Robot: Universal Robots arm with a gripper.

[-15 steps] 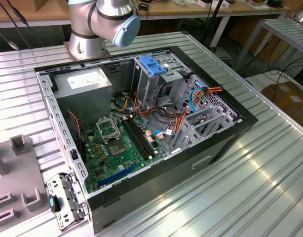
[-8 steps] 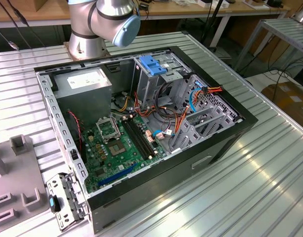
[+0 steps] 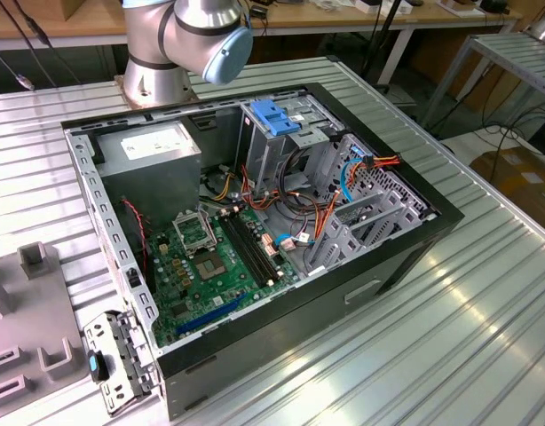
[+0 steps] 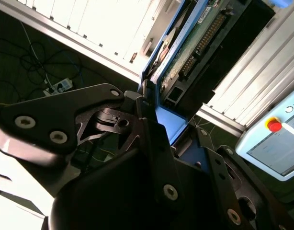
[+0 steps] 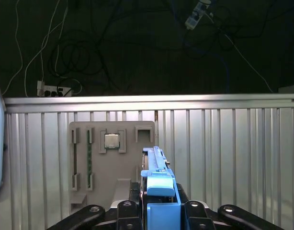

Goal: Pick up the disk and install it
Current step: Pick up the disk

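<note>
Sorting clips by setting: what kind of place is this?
Probably a robotics lab or test bench: a robot arm mounted on a ribbed metal table, an open PC case on it, and the claw gripping the disk.

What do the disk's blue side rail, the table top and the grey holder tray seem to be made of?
On the disk, the blue rail looks like moulded plastic, smooth with a soft sheen. The table looks like bare aluminium: ribbed silver slats catching glare. The grey holder tray is probably matte plastic, its dull flat surface leaving that open.
</note>
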